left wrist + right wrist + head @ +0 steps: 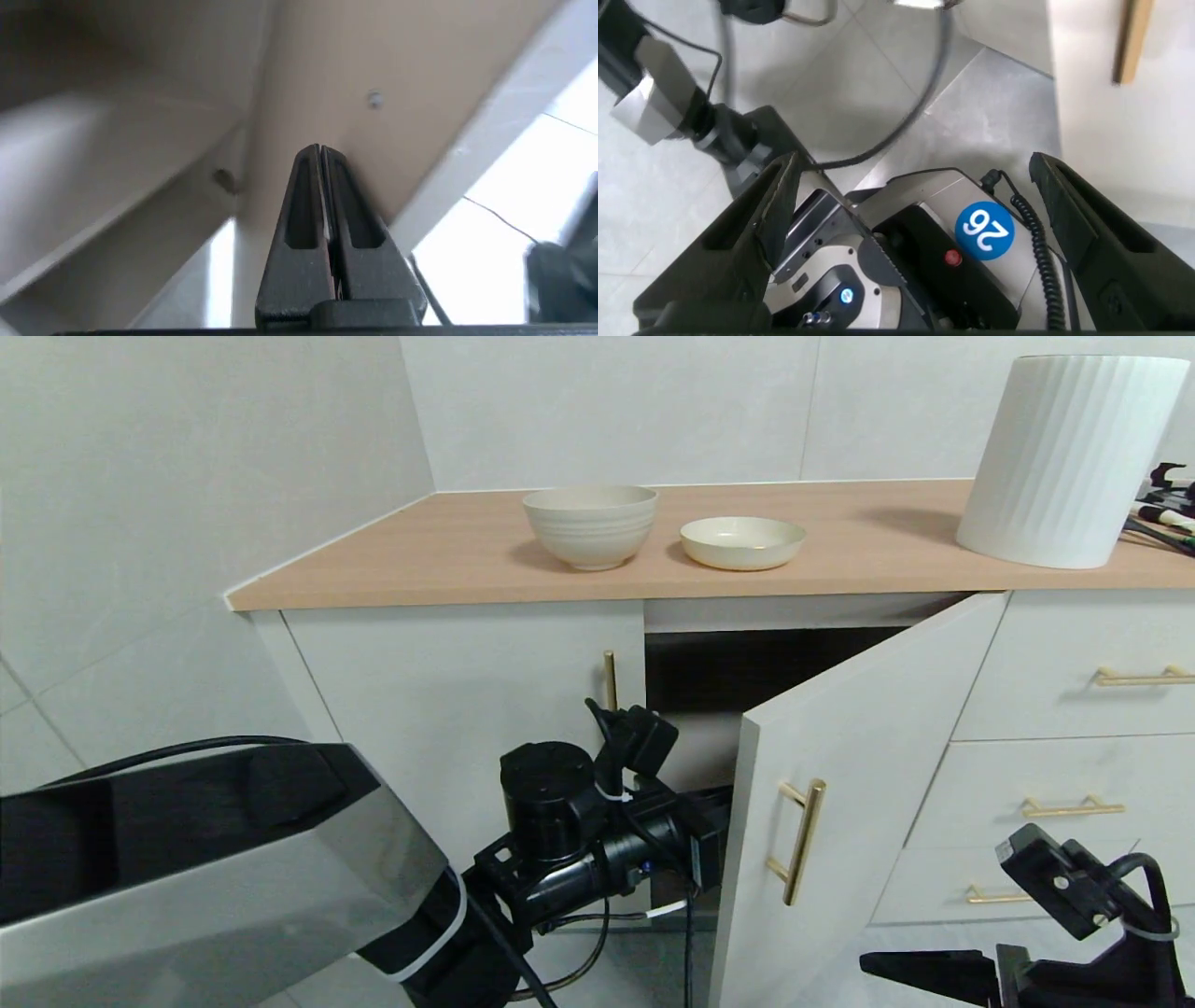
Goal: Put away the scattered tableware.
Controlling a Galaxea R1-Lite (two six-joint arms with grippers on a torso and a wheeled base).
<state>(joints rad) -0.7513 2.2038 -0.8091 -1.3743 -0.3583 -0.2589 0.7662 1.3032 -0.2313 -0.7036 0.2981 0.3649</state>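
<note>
Our left gripper [320, 151], pressed together on nothing, sits just inside the open cabinet door [840, 775], which we judge stands only partly open and needs pushing wider. The bowl [590, 525] and dish [742, 541] sit side by side on the counter [420, 560] above; our right gripper [910, 177] hangs low, spread apart

The deep cream ribbed bowl [590, 525] and the shallow cream dish [742, 541] look like glazed ceramic with a soft sheen. The light brown countertop [448, 555] is matt wood grain. The white cabinet door [878, 728] is smooth and matt, its bar handle [801, 841] brushed brass-coloured metal. The tall white ribbed cylinder [1074, 457] at far right looks matt
</note>
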